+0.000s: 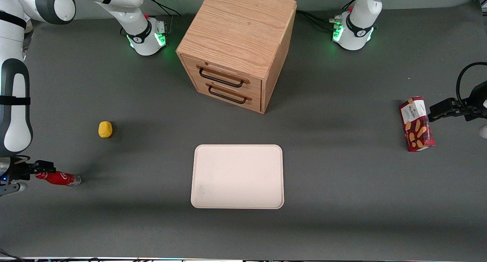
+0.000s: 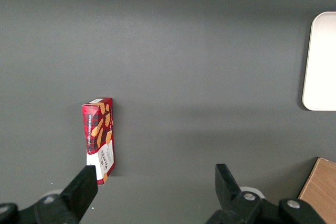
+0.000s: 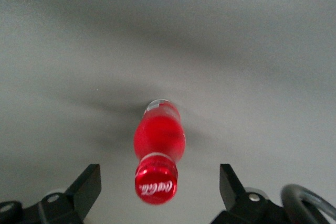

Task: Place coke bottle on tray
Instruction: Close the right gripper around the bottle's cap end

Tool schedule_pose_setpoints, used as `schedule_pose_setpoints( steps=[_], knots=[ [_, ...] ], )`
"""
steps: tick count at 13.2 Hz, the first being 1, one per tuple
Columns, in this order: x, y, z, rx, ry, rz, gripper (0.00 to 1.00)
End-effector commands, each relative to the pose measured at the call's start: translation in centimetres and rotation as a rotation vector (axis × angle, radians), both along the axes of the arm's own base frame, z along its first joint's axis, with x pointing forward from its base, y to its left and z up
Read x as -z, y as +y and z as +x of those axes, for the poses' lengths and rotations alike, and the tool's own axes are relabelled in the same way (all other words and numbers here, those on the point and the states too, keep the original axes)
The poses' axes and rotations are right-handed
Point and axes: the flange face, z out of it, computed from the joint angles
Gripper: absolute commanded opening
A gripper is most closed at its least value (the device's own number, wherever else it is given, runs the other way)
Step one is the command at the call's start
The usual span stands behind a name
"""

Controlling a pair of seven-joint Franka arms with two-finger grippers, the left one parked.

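A red cardboard snack box printed with biscuit pictures (image 2: 98, 140) lies flat on the dark grey table mat (image 2: 199, 51). Well apart from the snack box, the rounded edge of a flat cream-beige tray (image 2: 320, 61) enters the view, and near the tray shows a corner of a light wooden cabinet (image 2: 320, 192).

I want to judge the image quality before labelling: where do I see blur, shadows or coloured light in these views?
Right wrist view: the coke bottle looks soft, its cap nearest the lens, between the open gripper fingers, with a dim shadow around it. Front view: sharp, green glow at both arm bases, soft shadows near the drawer cabinet and tray. Left wrist view: evenly lit, clear.
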Motion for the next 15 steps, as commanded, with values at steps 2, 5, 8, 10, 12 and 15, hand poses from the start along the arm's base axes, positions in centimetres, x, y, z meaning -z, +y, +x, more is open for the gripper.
schedule_pose_setpoints(
  steps=[2, 5, 8, 10, 12, 15],
  knots=[
    [0.19, -0.22, 0.72, -0.021, -0.019, 0.011, 1.00],
    [0.26, -0.11, 0.74, -0.020, -0.021, 0.015, 1.00],
    [0.40, -0.03, 0.71, -0.017, -0.023, 0.029, 0.97],
    [0.48, -0.02, 0.68, -0.019, -0.022, 0.030, 0.93],
    [0.48, -0.02, 0.68, -0.020, -0.022, 0.030, 0.83],
    [0.48, -0.03, 0.68, -0.021, -0.021, 0.028, 0.60]
  ],
)
